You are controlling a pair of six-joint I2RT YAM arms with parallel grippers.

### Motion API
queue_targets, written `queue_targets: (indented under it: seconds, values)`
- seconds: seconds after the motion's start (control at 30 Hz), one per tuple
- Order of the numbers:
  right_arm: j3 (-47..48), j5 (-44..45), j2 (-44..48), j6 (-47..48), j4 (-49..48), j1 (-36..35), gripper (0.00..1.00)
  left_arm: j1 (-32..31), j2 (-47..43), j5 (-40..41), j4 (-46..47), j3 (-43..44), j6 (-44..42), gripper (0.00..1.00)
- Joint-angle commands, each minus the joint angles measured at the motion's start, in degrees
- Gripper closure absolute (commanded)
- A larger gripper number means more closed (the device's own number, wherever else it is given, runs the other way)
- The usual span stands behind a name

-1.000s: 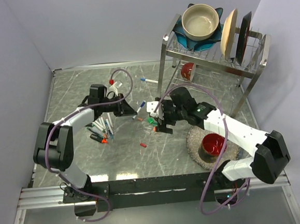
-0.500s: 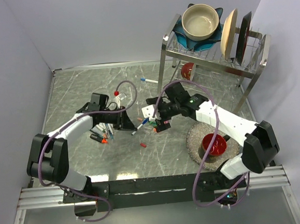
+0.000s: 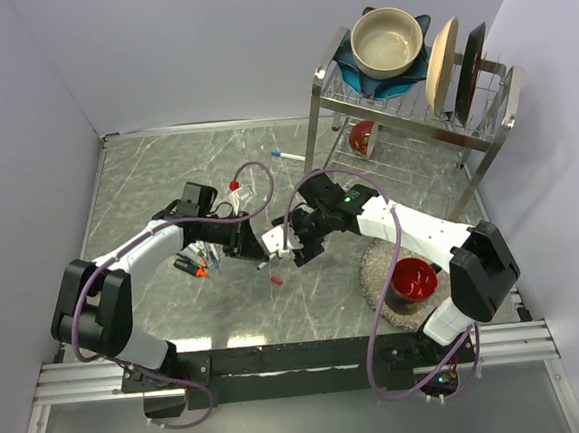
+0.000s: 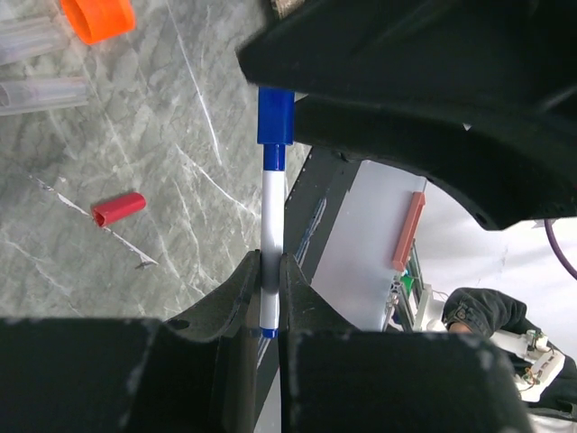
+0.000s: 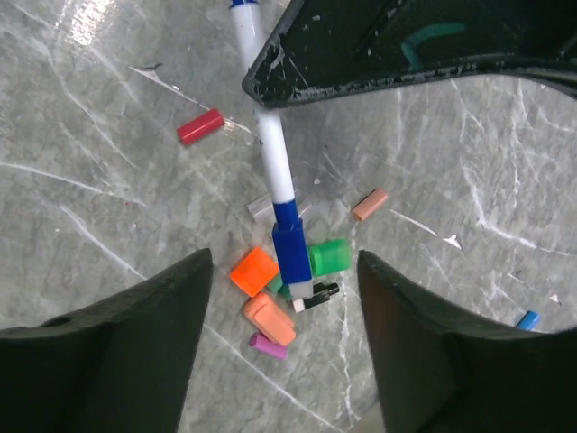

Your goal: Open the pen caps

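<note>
Marker (image 4: pixel 272 203), white barrel, one item: pinched between the pressed-together fingers (image 4: pixel 236 298) of the left claw (image 4: pixel 269 278), barrel running straight out ahead of the fingertips. Blue cap (image 5: pixel 290 245), seated on the marker's far end: sits in the gap of the right claw (image 5: pixel 285 271), whose fingers (image 5: pixel 117 352) stand spread to either side of it, neither one touching it in the wrist view. Loose caps on the grey marbled table (image 5: pixel 81 198), beneath the right claw: green cap (image 5: pixel 330 256) just beside the blue cap on one side; orange cap (image 5: pixel 253 271) just beside it on the other; salmon cap (image 5: pixel 270 317) and pink cap (image 5: pixel 269 345) closer in toward the claw's palm; peach cap (image 5: pixel 370 204) farther out, beyond the green cap. Red cap (image 4: pixel 118 208), one item: lying alone on the table off to the side of the left claw's fingers, well apart from the cluster under the right claw.
</note>
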State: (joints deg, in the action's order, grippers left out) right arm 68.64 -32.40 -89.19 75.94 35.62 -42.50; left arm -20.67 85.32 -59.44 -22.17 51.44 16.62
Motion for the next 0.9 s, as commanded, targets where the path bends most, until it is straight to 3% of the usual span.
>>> queue_targets:
  seconds: [0.0, 0.23, 0.33, 0.43, 0.47, 0.6, 0.73, 0.77, 0.8, 0.87]
  values:
    - [1.8, 1.9, -0.4, -0.6, -0.5, -1.1, 0.40, -0.2, -2.1, -3.0, -0.2, 1.4, -1.8, 0.99]
    - [2.2, 3.5, -0.7, -3.1, -1.3, -2.4, 0.57, -0.2, -2.9, -3.5, 0.3, 1.2, -1.5, 0.99]
    - [2.5, 4.9, -0.8, -5.0, -1.6, -2.9, 0.72, -0.1, -3.1, -2.5, 0.4, 1.6, -1.3, 0.99]
    - [3.3, 6.1, -1.0, -8.6, -1.8, -3.0, 0.80, 0.3, -4.2, 2.3, -0.1, 3.0, -1.2, 0.96]
    - [3.3, 6.3, -0.9, -10.4, -1.9, -2.9, 0.82, 0.4, -5.7, 3.6, 0.3, 3.1, -0.8, 0.92]
    - [1.5, 6.6, 1.6, -16.0, -4.1, -3.0, 0.86, 3.2, -11.6, 10.0, 4.2, 2.5, 3.5, 0.50]
    - [1.8, 4.5, 2.6, -22.8, -4.0, -2.0, 0.86, 7.9, -20.7, 17.5, 10.7, -0.6, 7.2, 0.31]
    - [1.6, 2.1, 3.1, -26.2, -4.3, -1.4, 0.86, 8.3, -25.0, 21.0, 12.6, -1.6, 8.0, 0.24]
    - [1.3, 0.9, 3.7, -27.9, -5.3, -0.1, 0.86, 8.6, -27.1, 22.7, 16.2, -2.7, 10.4, 0.06]
    - [2.0, -3.0, 3.8, -33.3, -6.0, 1.4, 0.86, 8.8, -32.8, 27.8, 20.7, -6.6, 13.6, 0.01]
